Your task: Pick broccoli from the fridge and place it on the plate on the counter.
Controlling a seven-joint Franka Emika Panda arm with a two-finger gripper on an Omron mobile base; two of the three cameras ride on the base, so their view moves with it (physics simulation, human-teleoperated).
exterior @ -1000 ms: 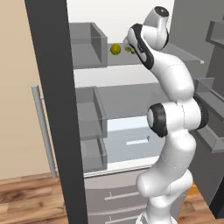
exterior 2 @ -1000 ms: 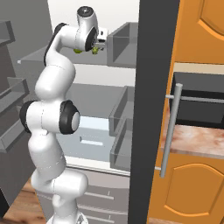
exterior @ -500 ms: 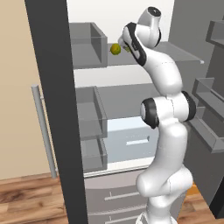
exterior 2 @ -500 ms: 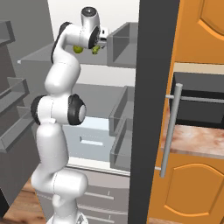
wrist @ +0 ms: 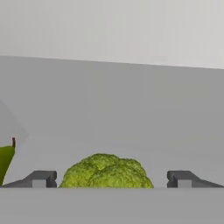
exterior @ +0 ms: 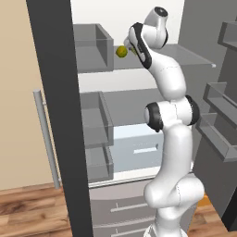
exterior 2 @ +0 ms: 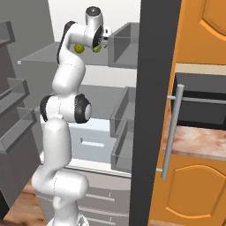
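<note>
On the top shelf (exterior: 185, 55) of the open fridge (exterior: 55, 115) lies the broccoli (wrist: 107, 172), a bumpy green head low in the middle of the hand view. My gripper (wrist: 112, 178) is open, with one dark fingertip (wrist: 41, 178) on each side of the floret and a gap to both. From the right base view the broccoli (exterior 2: 97, 48) peeks out under the hand. A strip of the counter (exterior 2: 198, 141) shows right of the fridge. The plate is out of view.
A round yellow-green fruit (exterior: 121, 52) sits on the same shelf just left of the broccoli. Grey bins (exterior: 92, 44) line the shelf's left side, and door shelves (exterior: 222, 134) stand to the right. The silver bar handle (exterior 2: 172, 132) hangs on the dark door edge.
The arm has straightened and shifted at the elbow, keeping the hand at about the same height and spot over the top shelf. The fruit and broccoli stay put.
</note>
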